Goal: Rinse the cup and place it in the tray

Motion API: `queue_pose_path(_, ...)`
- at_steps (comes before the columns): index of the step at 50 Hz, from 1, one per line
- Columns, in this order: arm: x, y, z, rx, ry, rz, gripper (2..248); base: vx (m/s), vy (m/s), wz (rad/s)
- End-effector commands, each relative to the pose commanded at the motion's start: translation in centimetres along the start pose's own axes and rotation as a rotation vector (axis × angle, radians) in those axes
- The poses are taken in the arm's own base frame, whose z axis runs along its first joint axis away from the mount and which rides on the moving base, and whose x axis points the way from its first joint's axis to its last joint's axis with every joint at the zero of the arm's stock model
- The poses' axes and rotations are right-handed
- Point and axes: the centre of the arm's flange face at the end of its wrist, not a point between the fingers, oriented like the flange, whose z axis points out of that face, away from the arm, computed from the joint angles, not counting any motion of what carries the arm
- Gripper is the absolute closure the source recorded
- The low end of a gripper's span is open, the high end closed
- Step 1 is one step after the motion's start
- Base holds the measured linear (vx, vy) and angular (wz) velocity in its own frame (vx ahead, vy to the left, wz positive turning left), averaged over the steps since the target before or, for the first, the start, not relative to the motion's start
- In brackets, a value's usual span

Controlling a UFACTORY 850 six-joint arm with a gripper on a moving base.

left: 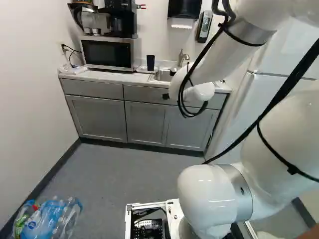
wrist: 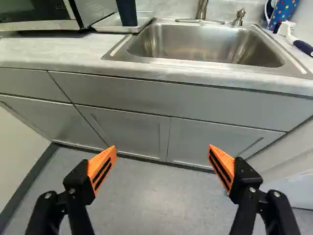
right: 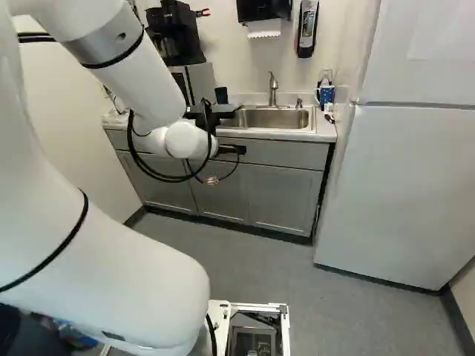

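Pincer [right: 234, 150] agape, orange-wedged; tapered cup [left: 150, 62] on tray [wrist: 106, 23].

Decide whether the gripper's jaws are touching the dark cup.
Apart. In the wrist view, the jaws stand open, with the cabinet and countertop showing between them and the dark cup.

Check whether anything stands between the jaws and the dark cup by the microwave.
No object visibly stands between the open jaws and the cup. The front edge of the countertop does run between them, so a low approach might catch it. The microwave is beside the cup, apparently out of the path.
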Motion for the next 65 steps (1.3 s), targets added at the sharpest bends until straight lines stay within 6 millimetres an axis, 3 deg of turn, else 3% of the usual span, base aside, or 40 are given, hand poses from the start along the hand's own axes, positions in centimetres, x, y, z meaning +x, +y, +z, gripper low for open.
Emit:
queue_pose_path(32, -6.7, -0.9, -2.7, 0.022, 0.114, -0.006, 3, 0.000, 0.000, 0.000)
queue_pose_path(65, -10.3, -1.3, -4.6, 0.035, 0.178, -0.009, 3, 0.000, 0.000, 0.000)
